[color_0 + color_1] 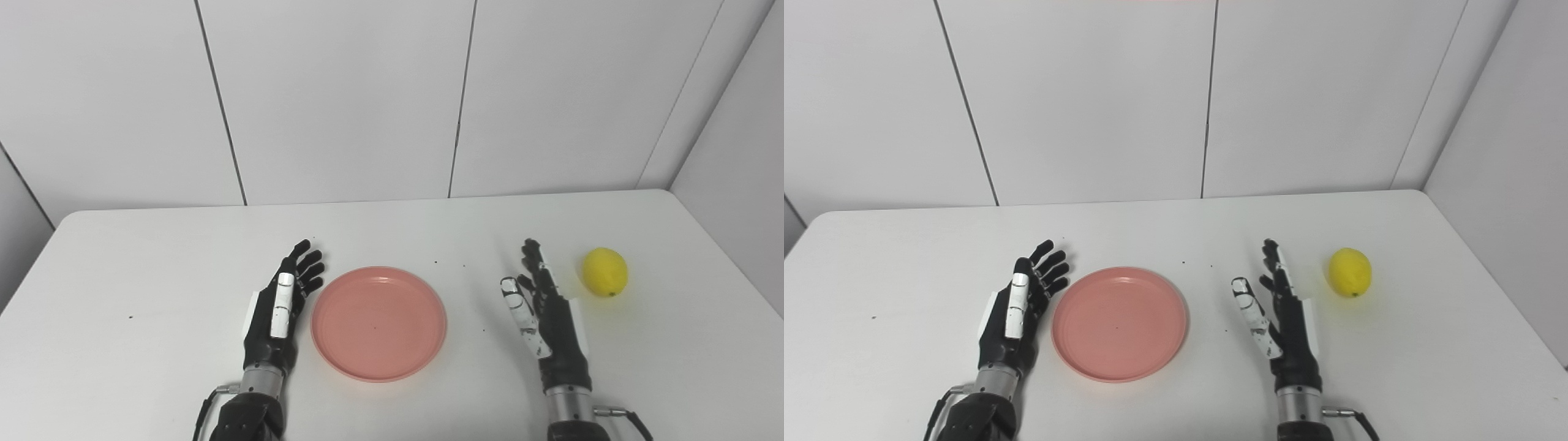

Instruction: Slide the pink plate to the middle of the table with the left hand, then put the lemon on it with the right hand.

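The pink plate (378,323) sat flat near the tabletop (153,269) centre, approx. between both hands. Left hand (278,312) stood edge-on just beside its left rim, fingers (308,262) spread, holding nothing; contact w/ rim couldn't be told. Right hand (545,312) was also open & empty, palm inward, near the lemon (605,272), which lay to its right, apart. Judging by position, the slide looked about done, so the lemon pick was next: right hand should go over & around it, closing across the narrow girth. Lemon's long axis ran roughly near-far, nub tip toward the robot.
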`<state>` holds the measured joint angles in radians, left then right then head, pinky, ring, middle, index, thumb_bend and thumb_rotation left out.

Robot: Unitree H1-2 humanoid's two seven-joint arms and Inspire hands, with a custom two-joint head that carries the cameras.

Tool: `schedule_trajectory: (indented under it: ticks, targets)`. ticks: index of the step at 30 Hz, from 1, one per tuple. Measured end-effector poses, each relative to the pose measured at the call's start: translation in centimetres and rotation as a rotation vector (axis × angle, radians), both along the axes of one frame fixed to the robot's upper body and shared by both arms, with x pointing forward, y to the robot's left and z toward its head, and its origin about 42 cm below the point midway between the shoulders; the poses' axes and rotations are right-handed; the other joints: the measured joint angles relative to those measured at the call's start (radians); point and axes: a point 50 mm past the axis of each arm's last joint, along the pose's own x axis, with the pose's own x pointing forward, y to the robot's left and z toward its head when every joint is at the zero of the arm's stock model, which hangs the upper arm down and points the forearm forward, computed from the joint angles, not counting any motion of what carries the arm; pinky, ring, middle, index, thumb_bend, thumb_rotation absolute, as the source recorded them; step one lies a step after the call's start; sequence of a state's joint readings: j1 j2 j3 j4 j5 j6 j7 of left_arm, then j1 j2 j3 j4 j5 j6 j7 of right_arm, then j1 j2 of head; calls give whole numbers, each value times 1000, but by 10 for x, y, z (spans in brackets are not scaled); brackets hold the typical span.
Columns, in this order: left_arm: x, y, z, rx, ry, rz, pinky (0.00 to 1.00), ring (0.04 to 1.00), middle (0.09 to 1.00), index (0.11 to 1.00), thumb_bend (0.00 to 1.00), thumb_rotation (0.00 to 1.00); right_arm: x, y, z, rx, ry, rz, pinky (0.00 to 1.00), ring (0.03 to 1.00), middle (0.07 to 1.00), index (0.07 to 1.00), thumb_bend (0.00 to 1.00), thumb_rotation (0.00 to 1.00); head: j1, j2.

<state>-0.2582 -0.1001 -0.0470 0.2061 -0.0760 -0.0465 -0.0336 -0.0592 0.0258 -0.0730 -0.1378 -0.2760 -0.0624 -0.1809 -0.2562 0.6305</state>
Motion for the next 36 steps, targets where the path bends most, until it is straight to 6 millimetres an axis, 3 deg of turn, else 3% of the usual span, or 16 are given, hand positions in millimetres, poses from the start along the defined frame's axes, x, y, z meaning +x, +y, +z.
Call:
schedule_trajectory:
  ticks: [5, 9, 22, 28, 32, 36]
  targets:
    - [2, -7, 0, 1, -1, 0, 859, 856, 851, 853, 665, 990, 6, -27, 9, -57, -6, -73, 905, 937, 938, 944, 764, 467, -11, -9]
    - [2, -8, -1, 0, -2, -2, 861, 860, 853, 855, 647, 1000, 16, -43, 20, -137, -17, -108, 921, 945, 940, 945, 777, 443, -12, -15]
    - [8, -13, 0, 14, -24, 11, 864, 863, 857, 861, 641, 1000, 39, -71, 31, -252, 29, -177, 892, 928, 930, 933, 827, 470, -25, -32]
    - [8, -12, 0, 30, -26, 17, 873, 871, 865, 870, 653, 1000, 41, -72, 33, -266, 33, -183, 896, 938, 940, 942, 806, 478, -43, -38]
    - [9, -9, 0, 33, -27, 12, 918, 899, 889, 896, 676, 1000, 45, -71, 36, -280, 37, -188, 876, 931, 939, 942, 821, 502, -106, -58]
    - [10, -6, 1, 18, -28, -14, 928, 910, 898, 910, 663, 1000, 47, -66, 36, -303, 58, -193, 869, 930, 945, 943, 831, 522, -124, -61]
